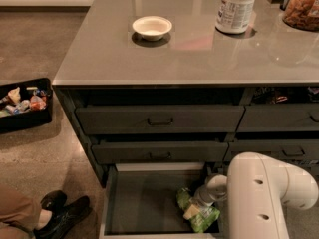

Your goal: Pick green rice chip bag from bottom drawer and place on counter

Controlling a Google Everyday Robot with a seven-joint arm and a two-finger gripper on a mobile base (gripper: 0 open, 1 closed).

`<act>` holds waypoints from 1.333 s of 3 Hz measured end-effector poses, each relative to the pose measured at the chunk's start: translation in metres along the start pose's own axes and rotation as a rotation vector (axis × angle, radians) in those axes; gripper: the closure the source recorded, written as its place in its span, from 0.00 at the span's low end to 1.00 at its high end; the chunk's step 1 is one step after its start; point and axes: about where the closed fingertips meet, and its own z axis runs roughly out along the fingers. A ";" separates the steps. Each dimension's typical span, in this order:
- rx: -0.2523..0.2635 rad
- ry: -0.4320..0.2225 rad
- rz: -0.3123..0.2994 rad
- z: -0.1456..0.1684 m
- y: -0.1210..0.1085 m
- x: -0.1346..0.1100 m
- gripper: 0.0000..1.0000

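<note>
The bottom drawer (112, 203) is pulled out below the cabinet, showing its flat dark floor. The green rice chip bag (205, 218) lies crumpled at the drawer's right end. My gripper (193, 209) reaches down into the drawer from the white arm (264, 193) at lower right and rests right on the bag, covering its middle. The counter (189, 54) is the glossy grey top above the drawers.
A white bowl (152, 27), a white canister (238, 6) and a jar of snacks (301, 6) stand on the counter. A black bin of packets (22, 103) sits on the floor at left. A person's black shoes (62, 210) are beside the drawer.
</note>
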 end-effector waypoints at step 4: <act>0.093 -0.092 -0.129 -0.105 0.016 -0.016 1.00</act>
